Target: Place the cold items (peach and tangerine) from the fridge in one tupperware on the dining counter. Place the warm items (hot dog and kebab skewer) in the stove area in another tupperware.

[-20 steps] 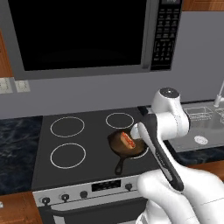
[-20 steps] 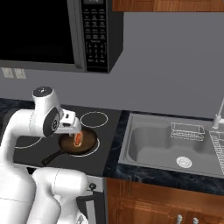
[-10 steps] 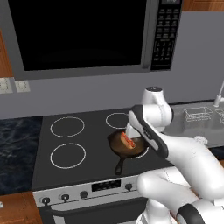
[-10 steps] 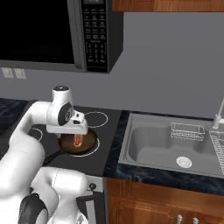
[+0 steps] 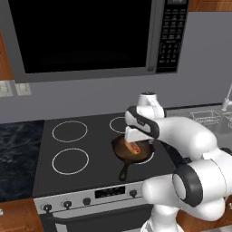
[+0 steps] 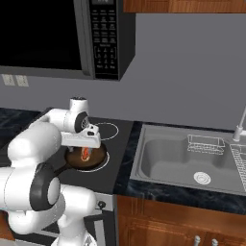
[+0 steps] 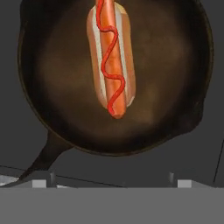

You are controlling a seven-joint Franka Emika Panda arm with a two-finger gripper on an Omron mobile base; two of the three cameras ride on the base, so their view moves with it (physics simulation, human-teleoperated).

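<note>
One hot dog [image 7: 110, 61] lies in the upper middle of the hand view, inside a dark skillet [image 7: 57, 65] on the stove [image 5: 72, 172]. The gripper [image 7: 113, 181] hangs above it, fingers spread wide and holding nothing. It looks soft, light and sauce-slick, so a gentle pinch across the bun's middle seems best. The skillet's raised rim may crowd the fingers. Farther right in the right base view sits the sink [image 6: 158, 163], with the microwave [image 5: 90, 41] above the stove.
</note>
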